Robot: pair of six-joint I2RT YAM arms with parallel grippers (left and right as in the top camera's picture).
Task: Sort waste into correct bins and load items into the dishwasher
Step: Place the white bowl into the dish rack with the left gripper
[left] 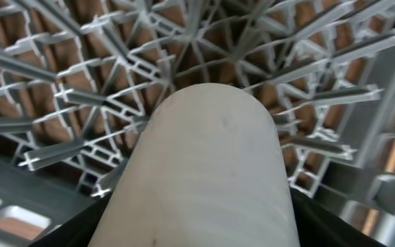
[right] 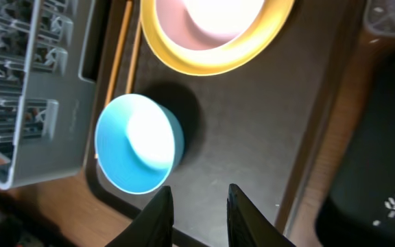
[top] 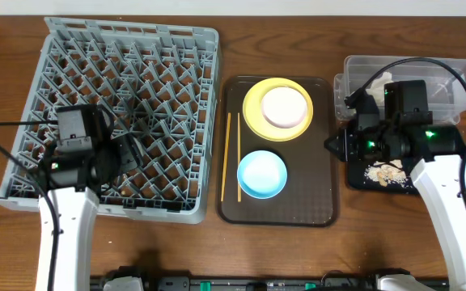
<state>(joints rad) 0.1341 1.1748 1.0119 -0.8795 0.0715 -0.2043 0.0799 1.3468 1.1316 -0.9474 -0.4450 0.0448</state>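
Left fingers (left: 338, 223) grip white cup (left: 204, 171) over rack (top: 136, 31); right fingers (right: 158, 214) parted.

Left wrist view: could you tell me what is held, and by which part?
The small white cup, gripped at its end nearest the camera.

A brown wooden table (top: 298, 32) under even light.

Below my right hand (right: 197, 195) the brown tray (right: 266, 137) is bare. To its left the blue bowl (right: 139, 144) and yellow plate (right: 218, 65) leave a narrow gap. My left hand (top: 129, 149), filled by the white cup (left: 204, 171), has grey rack (left: 67, 96) pegs close beneath.
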